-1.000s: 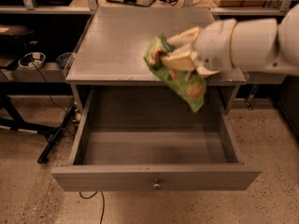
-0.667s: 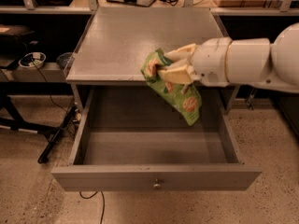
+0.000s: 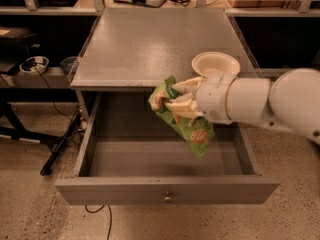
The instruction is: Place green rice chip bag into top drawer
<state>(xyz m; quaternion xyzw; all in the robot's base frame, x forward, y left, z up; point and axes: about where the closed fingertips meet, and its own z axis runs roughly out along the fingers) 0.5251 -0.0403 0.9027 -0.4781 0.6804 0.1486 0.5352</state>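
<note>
Green rice chip bag (image 3: 199, 134) is clamped in the pincer (image 3: 176, 97), gripped at its upper end, with the lower end dangling tilted over the right half of the open top drawer (image 3: 165, 190). Versus a second ago, the arm has dropped lower and nearer. The bag has gone from overlapping the bench (image 3: 150, 44) edge to hanging over the drawer cavity. The white bowl (image 3: 215, 64) at the bench's near-right corner is now uncovered and untouched. The bag looks clear of the drawer floor, so it's not placed yet. My read: transport is basically done, and what's left is a short descent, then release. Risk: the bag could snag the right drawer wall.
</note>
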